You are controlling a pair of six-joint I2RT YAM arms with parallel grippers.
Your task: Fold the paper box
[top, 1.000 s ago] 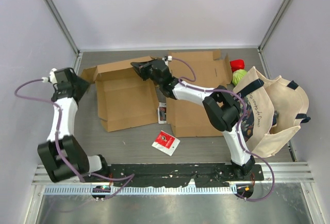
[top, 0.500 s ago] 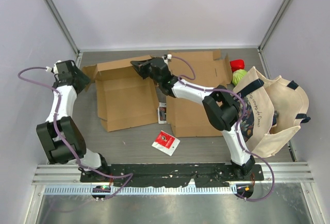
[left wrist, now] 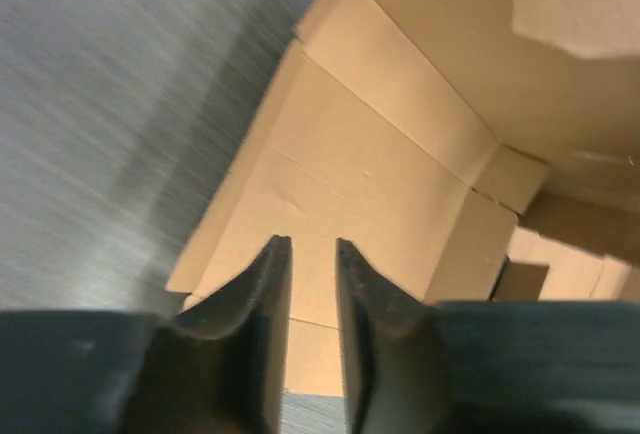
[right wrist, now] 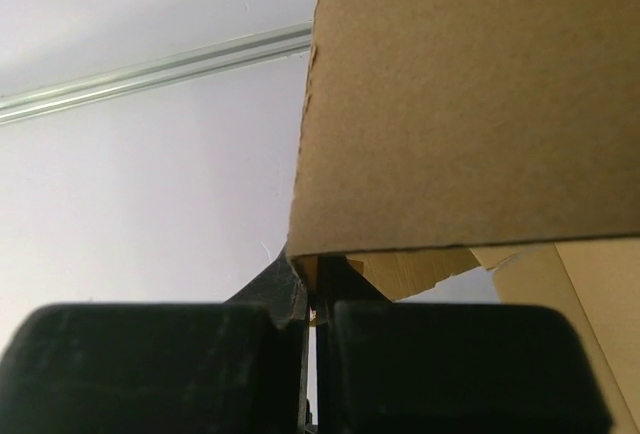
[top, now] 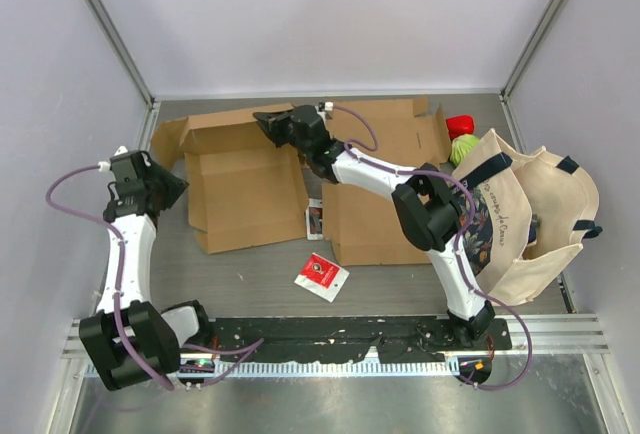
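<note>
Box (top: 245, 189): brown corrugated cardboard, back-left on the table (top: 250, 279), lying opened out with flaps spread and the back wall partly raised. Inside shows only bare cardboard, creased along the fold lines.

Right claw (top: 266, 125): clamped on the top edge of the box's back flap. In the wrist view the pads are pressed together with only a thin sliver of cardboard edge between them. The flap fills the upper right of that view and its rough cut edge is visible.

Left claw (top: 178, 188): just off the box's left edge, not touching it. In the wrist view the fingers (left wrist: 268, 294) stand a narrow gap apart with nothing between them, pointed over a flat panel and a fold seam. That view is motion-blurred on the table side.

Sheet (top: 385, 209): a second flat cardboard piece to the right of the box, partly hidden under the right arm.

Tote (top: 560, 194): cream cloth with dark straps, slumped at the right edge, mouth open. Something dark and patterned is inside; can't tell what.

Red-and-green thing (top: 462, 132): at the tote's back-left, mostly in view, can't identify it.

Loose on the table: a red square packet (top: 321, 275) in front of the box, and a small printed card (top: 315, 220) between box and sheet. Print too small to read.
</note>
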